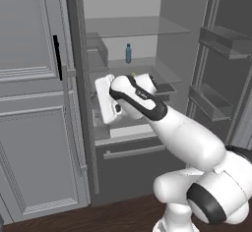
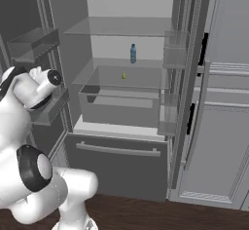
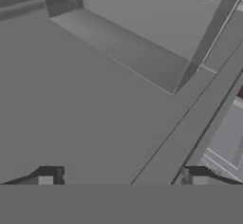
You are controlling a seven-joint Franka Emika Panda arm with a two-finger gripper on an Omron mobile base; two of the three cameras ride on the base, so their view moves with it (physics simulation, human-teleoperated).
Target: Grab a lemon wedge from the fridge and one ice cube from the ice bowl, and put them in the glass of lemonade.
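One tiny yellow-green lemon wedge (image 2: 123, 76) is what you're after, and it sits on the glass middle shelf (image 2: 146, 80) of the tall dark grey fridge (image 2: 121, 161), with both doors swung wide so the arm has a clear lane in. A small blue bottle (image 2: 133, 53) stands on the same shelf, further back and a touch to the right of the wedge, well apart from it.

Your gripper (image 3: 121, 182) has its two dark fingers (image 3: 45, 178) spread wide with nothing between them, ready for a small pick. In the hand view it looks down at grey fridge surfaces and a clear bin (image 3: 142, 33), not at the wedge. From the left base view the white hand (image 1: 123, 98) is up at the fridge opening, roughly at drawer height, and a speck of yellow shows just above it. So by my reading the wedge lies above and beyond the fingertips, not yet between them; you'll need to lift and reach deeper.
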